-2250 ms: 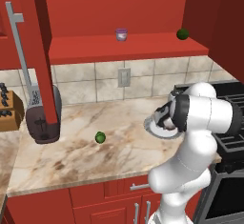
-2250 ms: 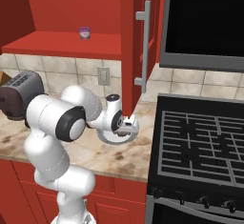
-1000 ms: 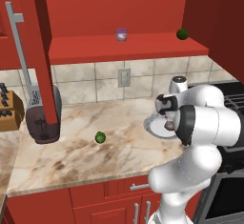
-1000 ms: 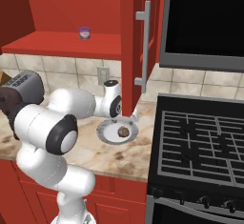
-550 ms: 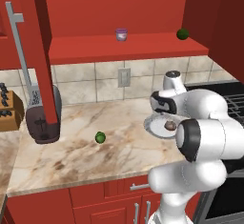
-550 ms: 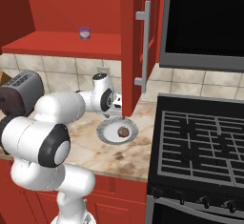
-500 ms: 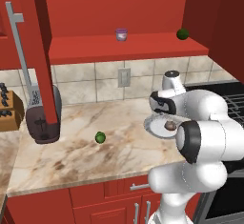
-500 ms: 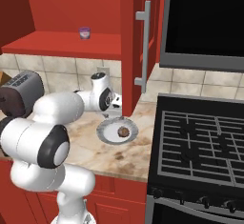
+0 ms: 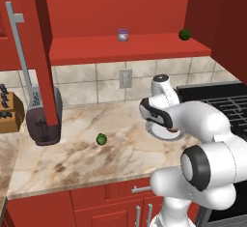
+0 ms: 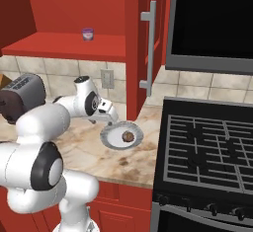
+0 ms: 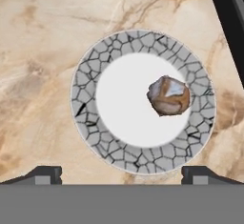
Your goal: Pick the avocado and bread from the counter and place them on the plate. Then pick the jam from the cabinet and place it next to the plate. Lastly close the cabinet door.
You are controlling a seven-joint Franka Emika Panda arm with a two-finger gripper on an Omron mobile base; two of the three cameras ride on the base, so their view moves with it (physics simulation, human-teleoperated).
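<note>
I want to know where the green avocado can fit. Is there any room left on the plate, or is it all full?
Yes. The bread sits toward one side of the plate, so the white middle beside it is bare. The counter is open between the avocado and the plate. It is tighter by the toaster and the stove.

Evenly lit rendered kitchen, bright throughout, with no strong single light source. All three views are sharp edge to edge, without blur or lens bending. The cabinet (image 9: 111, 16) interior is slightly darker toward its back wall. Soft highlights gleam on the robot's white arm. On the plate (image 11: 90, 118) the bread (image 11: 168, 96) carries a pale sheen on top, and the counter (image 9: 91, 158) shows no glare
</note>
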